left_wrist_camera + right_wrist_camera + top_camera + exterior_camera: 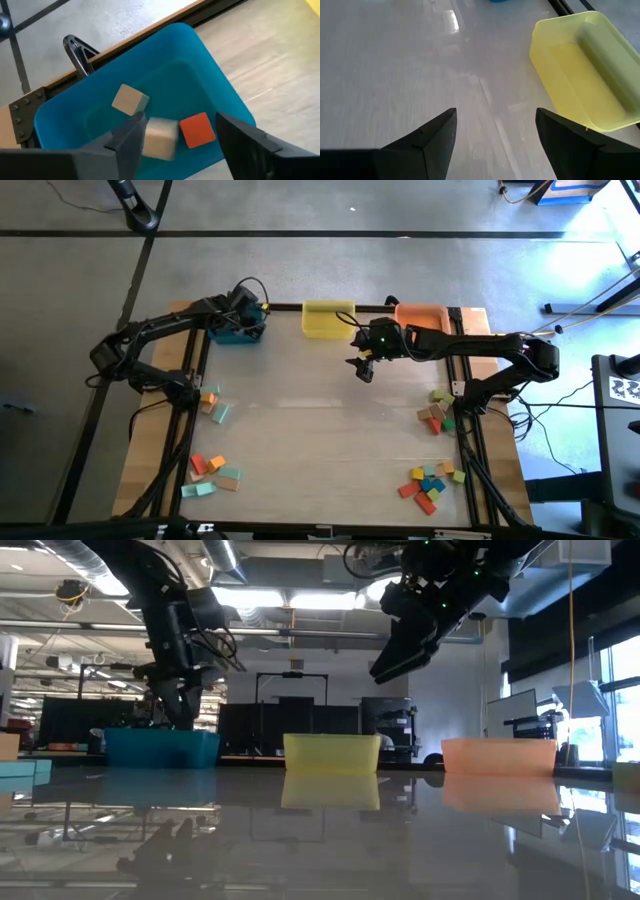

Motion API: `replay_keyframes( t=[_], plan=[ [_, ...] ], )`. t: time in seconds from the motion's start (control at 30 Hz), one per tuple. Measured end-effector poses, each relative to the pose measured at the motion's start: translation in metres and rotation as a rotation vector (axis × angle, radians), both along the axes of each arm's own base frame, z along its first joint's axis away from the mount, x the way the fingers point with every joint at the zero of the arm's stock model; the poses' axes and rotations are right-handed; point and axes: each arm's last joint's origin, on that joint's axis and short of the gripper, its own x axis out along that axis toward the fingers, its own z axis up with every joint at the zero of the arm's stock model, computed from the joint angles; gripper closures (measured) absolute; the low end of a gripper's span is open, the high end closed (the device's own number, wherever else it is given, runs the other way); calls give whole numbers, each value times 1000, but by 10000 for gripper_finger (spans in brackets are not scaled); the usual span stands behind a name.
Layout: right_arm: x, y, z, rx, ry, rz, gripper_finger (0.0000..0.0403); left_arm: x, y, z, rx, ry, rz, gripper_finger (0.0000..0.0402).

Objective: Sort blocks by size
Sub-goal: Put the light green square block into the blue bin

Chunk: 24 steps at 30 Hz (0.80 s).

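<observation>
My left gripper (180, 145) hangs open over the blue bin (65, 120) at the table's far left. In the bin lie a tan block (130, 98) and a red block (197, 130). A second tan block (160, 137) shows blurred right beside one finger. My right gripper (495, 135) stands open and empty above bare table, just in front of the yellow bin (580, 65). Other blocks lie in clusters on the table's left (213, 475) and right (430, 483). My left gripper is open, with the blurred tan block (160, 137) close against the inner side of one finger (131, 142) and well apart from the other finger. I cannot tell whether that finger touches the block.
Three bins stand in a row along the far edge: blue (237, 330), yellow (328, 318) and orange (420, 315). More blocks lie at mid-left (210, 402) and mid-right (438, 410). The table's middle (320, 430) is bare.
</observation>
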Motion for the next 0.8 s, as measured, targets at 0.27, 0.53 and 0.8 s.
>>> replay_keyframes(
  t=[0.27,0.53,0.8],
  plan=[
    [-11,2,5,-47,63,-4,134,8,-21,17,53,-63,-83,166],
    [-57,14,21,8,231,-45,134,24,-59,35,100,-153,-244,168],
    [-98,31,22,156,465,-108,134,49,-92,39,127,-235,-408,169]
  ],
)
